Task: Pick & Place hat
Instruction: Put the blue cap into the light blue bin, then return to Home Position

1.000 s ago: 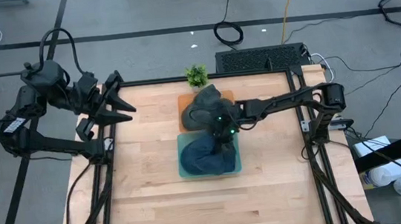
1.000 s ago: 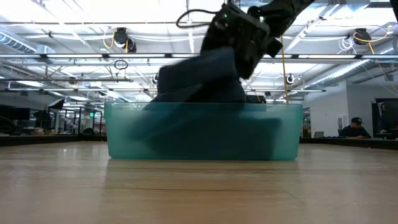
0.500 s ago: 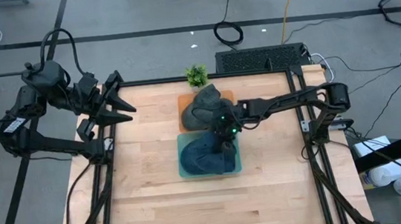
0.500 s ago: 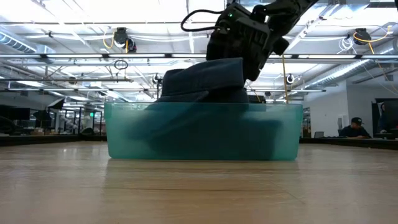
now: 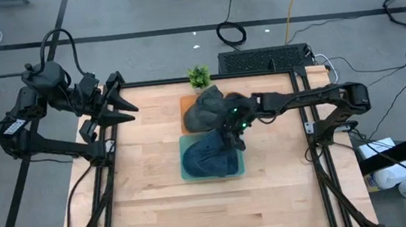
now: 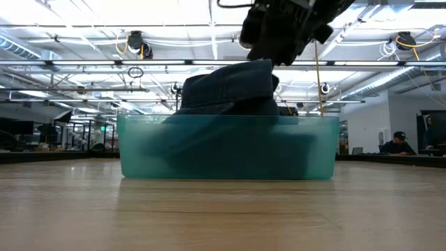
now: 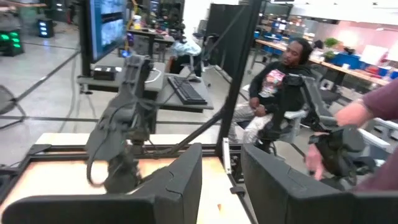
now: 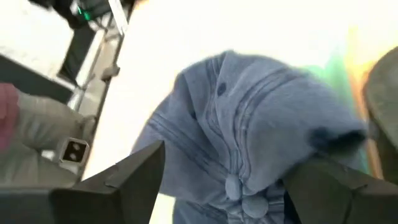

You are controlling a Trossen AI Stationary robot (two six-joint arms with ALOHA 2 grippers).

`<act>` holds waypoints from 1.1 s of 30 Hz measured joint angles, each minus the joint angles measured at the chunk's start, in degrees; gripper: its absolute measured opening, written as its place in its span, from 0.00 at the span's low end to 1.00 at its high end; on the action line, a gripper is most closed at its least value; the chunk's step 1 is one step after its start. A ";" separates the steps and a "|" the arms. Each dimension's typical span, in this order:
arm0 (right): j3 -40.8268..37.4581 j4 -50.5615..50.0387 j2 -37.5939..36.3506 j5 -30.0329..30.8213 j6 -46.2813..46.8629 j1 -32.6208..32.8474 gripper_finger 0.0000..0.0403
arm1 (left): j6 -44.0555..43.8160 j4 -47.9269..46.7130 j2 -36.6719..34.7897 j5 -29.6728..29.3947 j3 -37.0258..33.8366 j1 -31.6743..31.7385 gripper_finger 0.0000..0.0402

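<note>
The blue denim hat (image 5: 206,157), soft, light and crushable, lay in the teal bin (image 6: 226,148); right gripper (image 5: 234,133) jaws released above it, crown fabric judged the best hold.

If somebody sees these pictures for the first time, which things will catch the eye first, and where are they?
The dark blue denim hat comes first: it sits in the translucent teal plastic bin at the middle of the light wooden table, its crown rising above the bin's rim. Just above it hangs the right pincer, fingers open and off the hat. Behind the bin, a grey hat lies on an orange tray.
</note>
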 joint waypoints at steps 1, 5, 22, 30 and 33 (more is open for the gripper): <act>0.00 -0.38 -0.98 0.03 0.59 -0.28 0.73 | 0.01 0.01 0.00 -0.77 0.00 0.00 0.30; 0.02 -2.07 -5.49 -0.01 3.95 -1.29 0.74 | -0.33 -0.03 -0.04 -3.17 0.00 0.00 0.30; 0.09 -0.77 -23.60 1.42 4.33 -1.80 0.73 | 5.33 -7.83 -2.55 -12.35 -0.02 0.00 0.30; 0.08 -0.93 -31.22 1.60 5.12 -1.80 0.73 | 7.00 -9.72 -5.87 -15.43 -1.35 0.00 0.30; -0.01 -2.15 -35.18 3.80 2.86 -1.60 0.73 | 7.03 -8.66 -9.25 -15.43 -5.29 0.00 0.30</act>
